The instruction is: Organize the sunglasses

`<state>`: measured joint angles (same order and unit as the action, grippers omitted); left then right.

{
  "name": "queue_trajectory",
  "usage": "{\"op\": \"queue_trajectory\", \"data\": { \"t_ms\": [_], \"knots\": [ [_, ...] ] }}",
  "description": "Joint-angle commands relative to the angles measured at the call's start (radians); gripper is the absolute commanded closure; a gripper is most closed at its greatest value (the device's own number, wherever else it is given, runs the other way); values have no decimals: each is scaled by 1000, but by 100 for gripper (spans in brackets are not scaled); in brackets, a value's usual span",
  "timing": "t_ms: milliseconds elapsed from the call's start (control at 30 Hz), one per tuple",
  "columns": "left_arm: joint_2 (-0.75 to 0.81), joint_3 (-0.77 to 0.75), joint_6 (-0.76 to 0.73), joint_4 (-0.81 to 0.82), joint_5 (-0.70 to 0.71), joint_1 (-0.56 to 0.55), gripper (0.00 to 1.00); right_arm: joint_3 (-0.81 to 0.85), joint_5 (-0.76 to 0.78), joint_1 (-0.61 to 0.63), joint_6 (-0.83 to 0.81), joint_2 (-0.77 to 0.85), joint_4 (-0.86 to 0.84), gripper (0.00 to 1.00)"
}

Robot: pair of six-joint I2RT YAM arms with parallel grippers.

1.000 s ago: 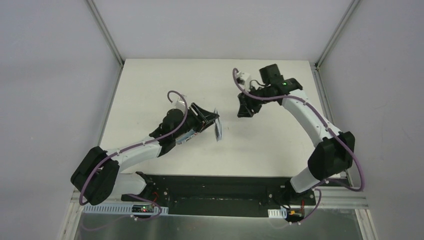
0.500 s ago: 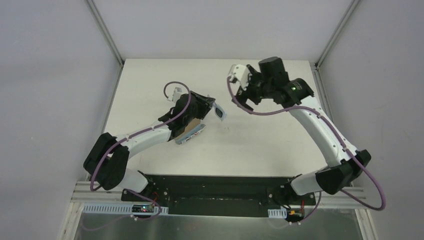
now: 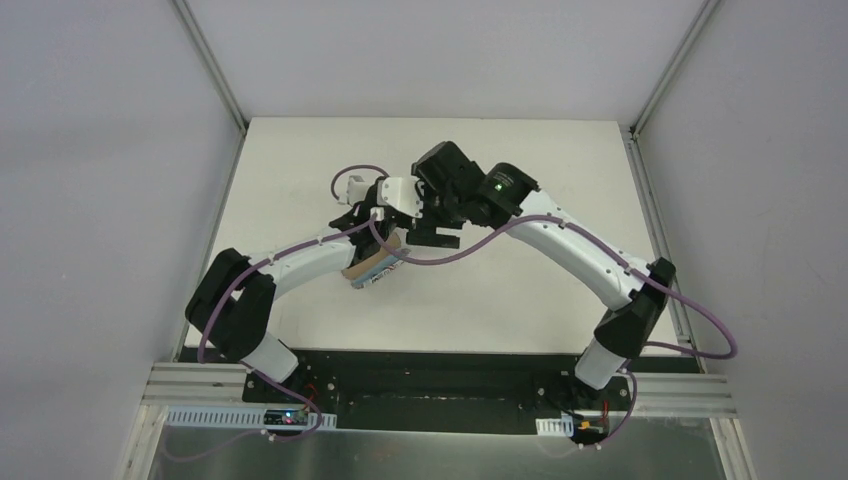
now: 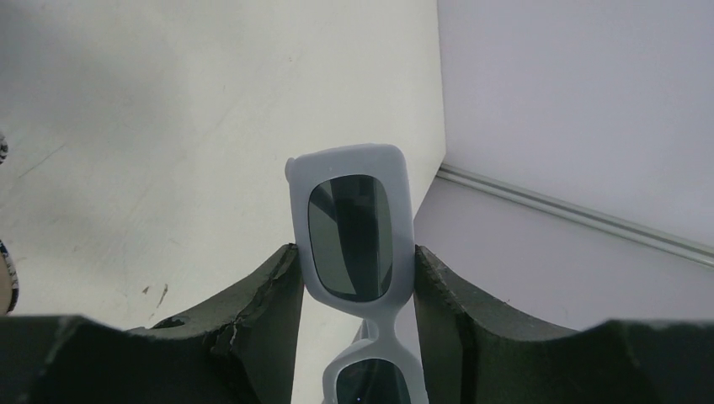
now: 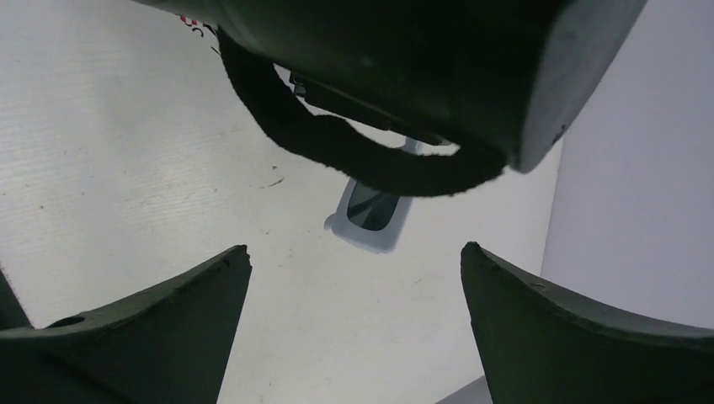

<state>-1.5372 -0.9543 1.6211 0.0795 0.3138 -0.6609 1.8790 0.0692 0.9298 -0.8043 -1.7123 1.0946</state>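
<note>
The sunglasses point(image 4: 352, 165), white-framed with dark rectangular lenses, stand on end between my left gripper's point(image 4: 357, 263) fingers, which are shut on the frame around one lens. My right gripper point(image 5: 354, 249) is open and empty, hovering close to the left one. In the right wrist view one lens of the sunglasses point(image 5: 371, 215) pokes out below the left gripper's dark body point(image 5: 404, 67), ahead of my open fingers. In the top view the right gripper point(image 3: 437, 228) overlaps the left wrist over mid-table and hides the sunglasses.
The printed case point(image 3: 374, 268) lies on the white table point(image 3: 520, 290) under the left forearm, its brown inside showing. A sliver of the case point(image 4: 5, 278) shows at the left wrist view's edge. Walls and metal rails bound the table.
My right arm swung left from the back right to meet the left gripper, and its jaws opened wide. The left gripper moved back, still holding the sunglasses.
</note>
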Motion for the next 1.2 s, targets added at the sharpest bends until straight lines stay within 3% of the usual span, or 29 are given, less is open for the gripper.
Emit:
{"op": "queue_trajectory", "data": {
  "t_ms": [0,167,300,400,467,633,767,900,1033,1167],
  "knots": [
    [17,-33,94,-3,9,-8,100,-135,202,76,-85,109,-91,0],
    [10,-26,144,21,-39,-8,100,-149,232,91,-95,95,-81,0],
    [20,36,216,100,-88,2,100,-162,181,99,-111,156,-92,9],
    [34,51,220,100,-90,3,100,-319,156,99,-212,315,-242,13],
    [38,55,229,102,-89,3,100,-432,163,99,-275,402,-341,9],
    [14,25,193,100,-117,3,100,-498,151,76,-219,439,-327,13],
    [-64,-120,-47,-32,-151,1,100,-410,-150,-135,-54,494,-299,11],
    [-176,-281,-242,-197,-205,-13,100,-339,-399,-438,72,500,-248,10],
    [-238,-334,-301,-290,-158,-85,100,-406,-534,-682,161,518,-264,10],
    [-348,-533,-430,-534,-34,-178,100,-469,-605,-855,253,510,-301,10]
  ]
}}
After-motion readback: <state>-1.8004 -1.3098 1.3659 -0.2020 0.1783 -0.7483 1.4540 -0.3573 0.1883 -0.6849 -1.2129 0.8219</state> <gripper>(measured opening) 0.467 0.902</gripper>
